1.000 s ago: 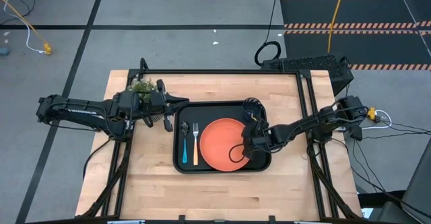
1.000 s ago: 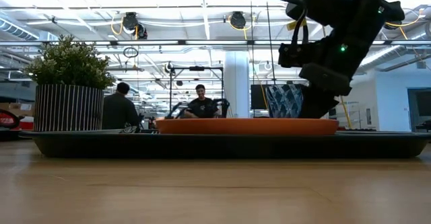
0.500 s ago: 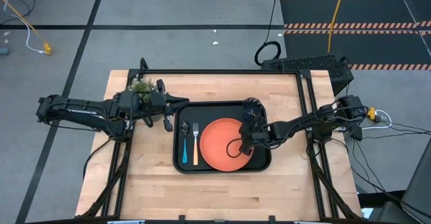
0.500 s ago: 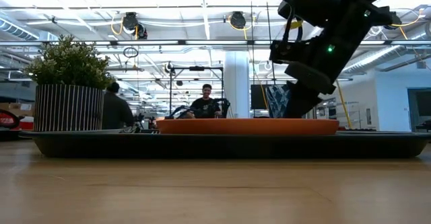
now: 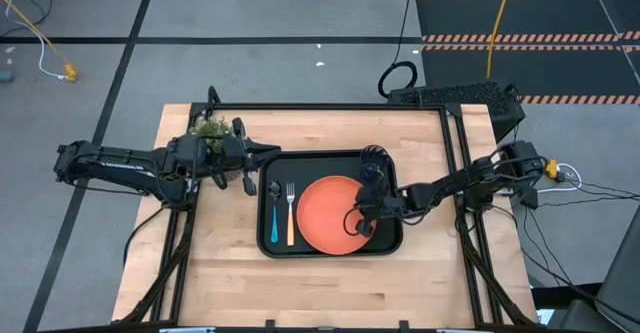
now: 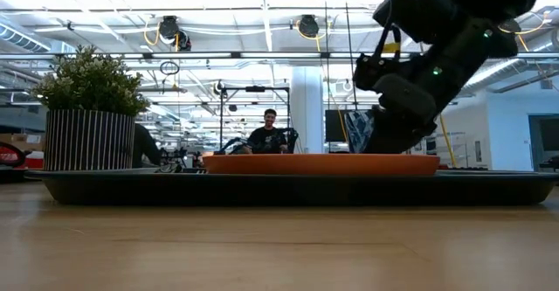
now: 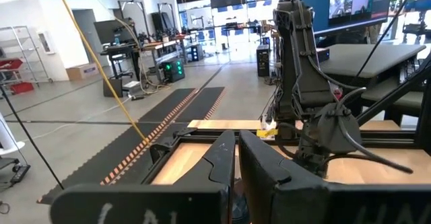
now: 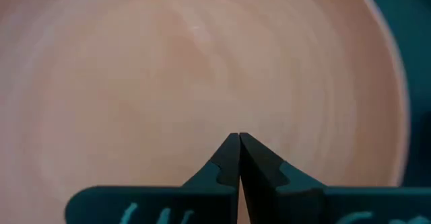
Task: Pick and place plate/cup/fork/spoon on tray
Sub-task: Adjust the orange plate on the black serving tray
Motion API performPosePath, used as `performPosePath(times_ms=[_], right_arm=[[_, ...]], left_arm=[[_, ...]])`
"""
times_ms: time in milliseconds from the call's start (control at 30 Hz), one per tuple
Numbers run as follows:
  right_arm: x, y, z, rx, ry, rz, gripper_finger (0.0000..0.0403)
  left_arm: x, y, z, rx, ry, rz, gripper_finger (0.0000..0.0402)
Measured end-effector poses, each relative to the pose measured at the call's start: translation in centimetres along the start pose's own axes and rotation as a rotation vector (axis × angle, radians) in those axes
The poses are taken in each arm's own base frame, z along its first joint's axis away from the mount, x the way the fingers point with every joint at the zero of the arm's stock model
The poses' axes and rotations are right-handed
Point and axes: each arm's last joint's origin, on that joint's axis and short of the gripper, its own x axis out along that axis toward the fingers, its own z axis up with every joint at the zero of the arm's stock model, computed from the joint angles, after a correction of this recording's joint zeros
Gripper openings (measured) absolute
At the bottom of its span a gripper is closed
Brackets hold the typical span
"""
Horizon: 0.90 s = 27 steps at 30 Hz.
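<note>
Placement nearly or wholly complete. Plate (image 5: 320,213) set flat in the middle of tray (image 5: 310,163), with fork (image 5: 291,213) just beside its left edge and spoon (image 5: 273,221) just beyond the fork, both lying lengthwise on the tray floor. Noted a dark round shape (image 5: 375,157) in the tray's far right corner, taken for the cup, though partly masked by the right arm and not confirmed in the low view. Found no task item left on the bare table (image 5: 220,273). Judged only the right arm's retreat to remain.

Right gripper (image 5: 355,223) poised over the plate's right part, fingers pressed together and holding nothing; confirmed in the wrist view, tips (image 8: 239,140) closed above the orange surface, contact with it not determinable. Left gripper (image 5: 247,173) parked beside the tray's far left corner, near the plant pot (image 5: 210,130), fingers drawn almost together and empty.

Compared with half a second earlier: right wrist shifted slightly toward the plate's right rim and, in the low view, tipped back from its more forward lean. Plate, fork, spoon and tray unmoved; left arm unchanged. Seated person (image 6: 266,134) behind the table in much the same place; second figure largely gone behind the pot.
</note>
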Motion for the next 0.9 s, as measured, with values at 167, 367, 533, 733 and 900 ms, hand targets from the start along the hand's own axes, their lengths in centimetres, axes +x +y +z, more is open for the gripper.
performPosePath(times_ms=[167, 367, 533, 733, 900], right_arm=[[0.04, 0.06, -0.48, 0.007, -0.027, 0.020, 0.0000], [0.07, -0.07, -0.64, 0.012, -0.016, 0.015, 0.0000], [0.08, -0.10, -0.70, 0.008, -0.010, 0.011, 0.0000], [0.09, -0.17, -0.73, 0.005, -0.006, 0.007, 0.0000], [0.09, -0.29, -0.88, -0.001, 0.009, -0.005, 0.0000]], left_arm=[[0.00, 0.01, 0.08, -0.002, -0.007, 0.001, 0.0026], [0.00, 0.02, 0.11, -0.004, -0.010, 0.001, 0.0026], [0.00, 0.02, 0.13, -0.004, -0.013, 0.002, 0.0026], [0.00, 0.02, 0.15, -0.005, -0.014, 0.002, 0.0026], [0.00, 0.04, 0.29, -0.009, -0.028, 0.004, 0.0026]])
